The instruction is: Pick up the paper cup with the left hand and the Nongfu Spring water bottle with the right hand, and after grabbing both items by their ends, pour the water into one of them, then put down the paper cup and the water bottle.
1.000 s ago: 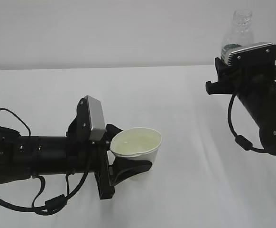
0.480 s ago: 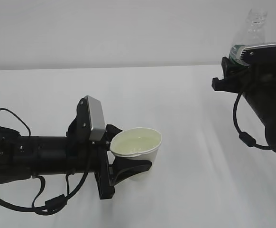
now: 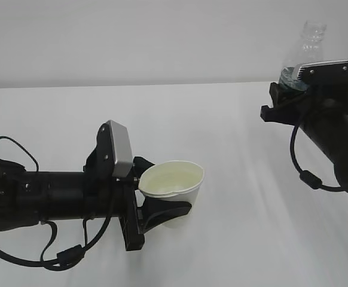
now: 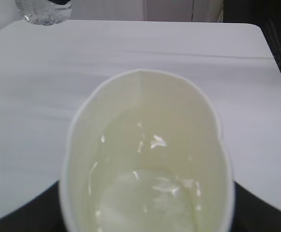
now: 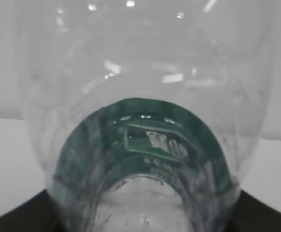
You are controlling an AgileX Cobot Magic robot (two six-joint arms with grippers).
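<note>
The white paper cup (image 3: 173,184) sits upright at the centre-left, low over the white table, and my left gripper (image 3: 162,210) is shut on its lower part. Its cream inside holds clear water (image 4: 150,193) at the bottom of the paper cup (image 4: 145,121). At the far right my right gripper (image 3: 289,91) is shut on the base of the Nongfu Spring water bottle (image 3: 308,43), which stands nearly upright, mouth up, well above the table. The green label band shows through the bottle (image 5: 140,96). The bottle's base (image 4: 44,9) also shows at the top left of the left wrist view.
The white table (image 3: 222,125) runs back to a pale wall. Its far right corner and a dark area beyond (image 4: 280,43) show in the left wrist view. A wide stretch of table separates the two arms.
The right arm with the bottle swung right and up, then came back left and slightly lower. The left arm and the cup have not moved.
</note>
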